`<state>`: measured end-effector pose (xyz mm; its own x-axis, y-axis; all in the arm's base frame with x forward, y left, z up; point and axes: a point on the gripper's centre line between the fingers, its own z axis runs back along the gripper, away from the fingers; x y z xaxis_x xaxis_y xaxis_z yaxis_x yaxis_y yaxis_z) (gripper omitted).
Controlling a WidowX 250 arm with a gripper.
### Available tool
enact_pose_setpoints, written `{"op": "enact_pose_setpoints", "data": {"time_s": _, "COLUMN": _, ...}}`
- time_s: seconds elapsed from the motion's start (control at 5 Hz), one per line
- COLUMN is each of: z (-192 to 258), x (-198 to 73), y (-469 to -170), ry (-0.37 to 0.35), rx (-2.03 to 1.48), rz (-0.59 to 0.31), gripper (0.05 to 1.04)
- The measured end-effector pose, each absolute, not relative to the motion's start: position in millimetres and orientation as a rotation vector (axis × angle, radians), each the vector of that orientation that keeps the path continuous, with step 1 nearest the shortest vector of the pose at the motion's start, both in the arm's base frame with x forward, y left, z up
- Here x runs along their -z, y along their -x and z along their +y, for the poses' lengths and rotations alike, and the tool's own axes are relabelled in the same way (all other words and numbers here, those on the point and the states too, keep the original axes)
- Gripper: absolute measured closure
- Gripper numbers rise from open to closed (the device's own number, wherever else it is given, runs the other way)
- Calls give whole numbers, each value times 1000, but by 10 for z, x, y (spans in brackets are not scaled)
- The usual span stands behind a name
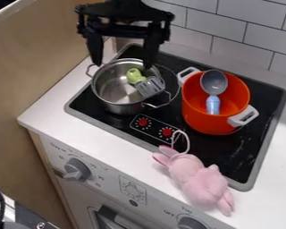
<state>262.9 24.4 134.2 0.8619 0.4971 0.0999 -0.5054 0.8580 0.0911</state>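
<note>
Camera view: the empty fingers (123, 64) are spread wide over the silver pot (123, 108) with the green-and-gray spatula (150, 86) in it, so grabbing that looks like it needs going down, then a pinch.

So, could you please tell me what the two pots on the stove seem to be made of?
The left pot looks like polished stainless steel, given its mirror-like reflections. The orange pot seems to be painted metal or plastic; its smooth, even colour leaves that open.
</note>
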Motion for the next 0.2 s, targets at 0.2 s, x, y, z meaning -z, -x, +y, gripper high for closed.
{"op": "enact_pose_setpoints", "data": {"time_s": 0.2, "z": 223, "x": -1272, "y": -2669, "ry": -81, "rx": -545, "rz": -80, "gripper": 83}}
